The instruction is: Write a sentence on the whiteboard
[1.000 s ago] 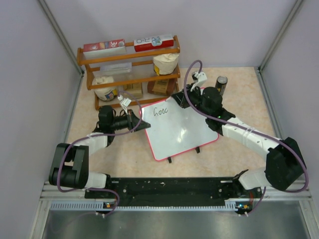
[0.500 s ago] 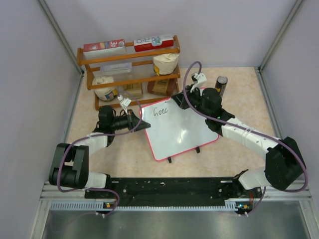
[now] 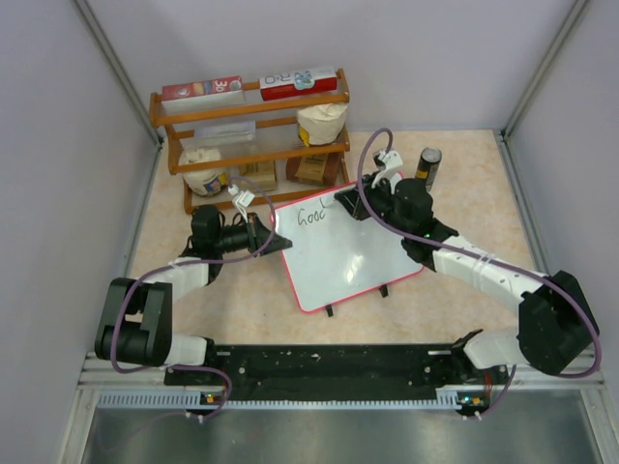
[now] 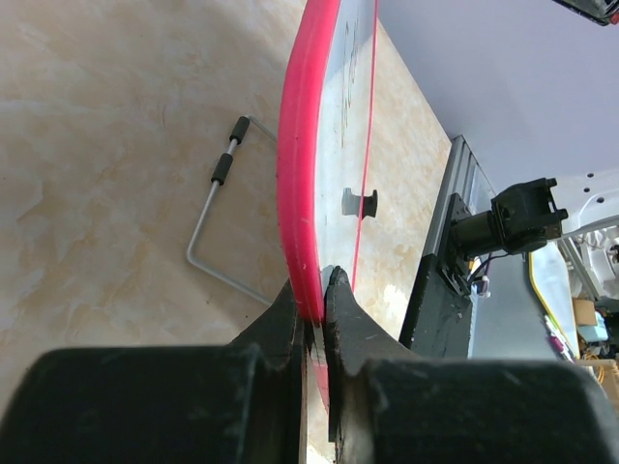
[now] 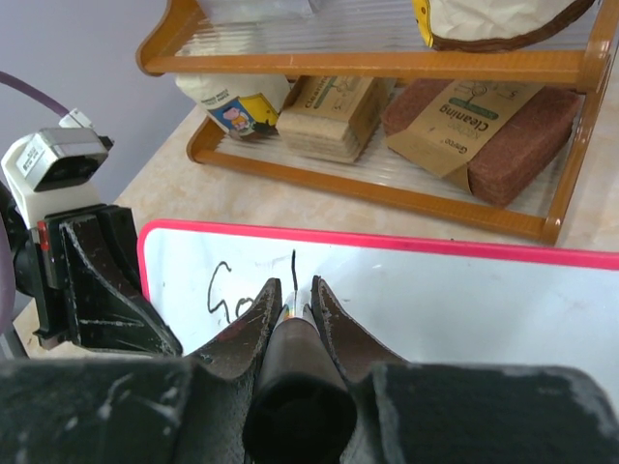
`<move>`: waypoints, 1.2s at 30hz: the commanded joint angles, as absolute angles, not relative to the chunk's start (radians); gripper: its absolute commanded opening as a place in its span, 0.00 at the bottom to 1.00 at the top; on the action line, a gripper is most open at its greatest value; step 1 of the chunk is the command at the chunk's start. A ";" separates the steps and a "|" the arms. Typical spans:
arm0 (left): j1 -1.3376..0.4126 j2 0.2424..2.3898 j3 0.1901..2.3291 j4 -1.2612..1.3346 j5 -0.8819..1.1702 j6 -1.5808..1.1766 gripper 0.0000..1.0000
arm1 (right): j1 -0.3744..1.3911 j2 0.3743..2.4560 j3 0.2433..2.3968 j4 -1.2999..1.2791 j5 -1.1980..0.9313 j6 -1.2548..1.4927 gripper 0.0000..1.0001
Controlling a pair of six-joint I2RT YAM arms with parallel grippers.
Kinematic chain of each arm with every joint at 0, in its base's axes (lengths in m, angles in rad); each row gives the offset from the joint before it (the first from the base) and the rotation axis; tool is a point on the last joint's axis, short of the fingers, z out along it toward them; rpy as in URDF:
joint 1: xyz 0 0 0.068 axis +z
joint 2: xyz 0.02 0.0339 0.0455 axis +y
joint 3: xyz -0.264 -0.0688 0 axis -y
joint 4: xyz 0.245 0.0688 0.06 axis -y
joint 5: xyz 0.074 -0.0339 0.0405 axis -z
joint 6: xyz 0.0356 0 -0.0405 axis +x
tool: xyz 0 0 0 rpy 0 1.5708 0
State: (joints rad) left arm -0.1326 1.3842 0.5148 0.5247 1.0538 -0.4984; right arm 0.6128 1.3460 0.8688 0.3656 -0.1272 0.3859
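in your right wrist view, the marker (image 5: 291,340) and the right gripper (image 5: 294,286) covered the middle of the sentence (image 5: 224,294); only a "g", an "o" and one stroke at 12 o'clock showed. your left wrist view caught the whiteboard (image 4: 302,174) edge-on, so its writing was unreadable, and its 6 o'clock end vanished inside the left gripper (image 4: 311,290).

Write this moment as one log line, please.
left fingers: shut on whiteboard edge | right fingers: shut on marker, tip at whiteboard | sentence: first word partly written
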 commanded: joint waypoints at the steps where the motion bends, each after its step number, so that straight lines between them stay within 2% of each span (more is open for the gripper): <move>1: -0.173 1.417 0.468 0.433 1.039 -0.268 0.00 | 0.614 1.321 0.847 0.339 -0.120 0.365 0.00; 19: -0.173 1.417 0.468 0.433 1.035 -0.268 0.00 | 0.612 1.289 0.802 0.330 -0.115 0.359 0.00; 36: -0.173 1.416 0.466 0.433 1.034 -0.268 0.00 | 0.572 1.161 0.819 0.318 -0.130 0.387 0.00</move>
State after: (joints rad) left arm -0.1329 1.3838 0.5152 0.5278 1.0573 -0.4984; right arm 0.6025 1.2095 0.8116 0.3149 -0.1280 0.3893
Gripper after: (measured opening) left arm 0.070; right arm 0.120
